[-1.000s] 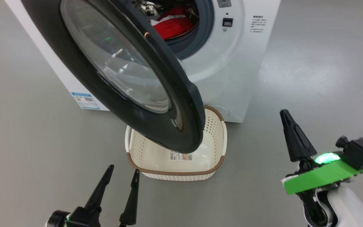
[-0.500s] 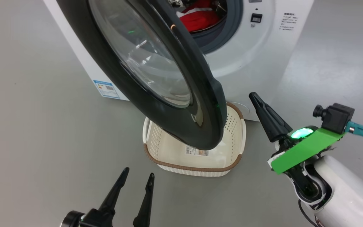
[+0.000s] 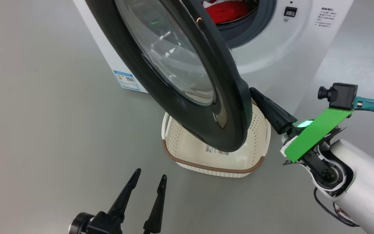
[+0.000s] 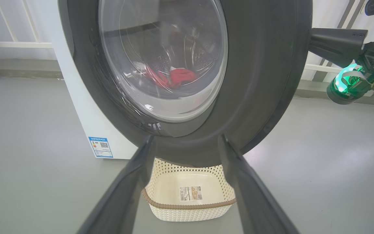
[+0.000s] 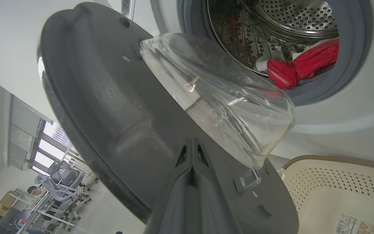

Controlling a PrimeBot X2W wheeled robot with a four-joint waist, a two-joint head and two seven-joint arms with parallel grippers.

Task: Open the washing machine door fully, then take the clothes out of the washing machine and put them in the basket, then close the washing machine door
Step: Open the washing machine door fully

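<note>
The washing machine door (image 3: pixel 180 65) stands partly open, swung out over the basket (image 3: pixel 213 169) on the floor. The right gripper (image 3: pixel 254 92), fingers pressed together, has its tip at the door's inner face near the lower rim. The left gripper (image 3: pixel 151 174) hovers spread and empty before the basket. The red clothes (image 3: pixel 227 11) lie inside the washing machine (image 3: pixel 271 55)

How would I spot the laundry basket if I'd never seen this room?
Find the big white washing machine on the grey floor, its round black-rimmed door swung open. Below that door, on the floor, sits the basket: cream perforated plastic, brown woven-look rim, paper label on its bottom.
</note>
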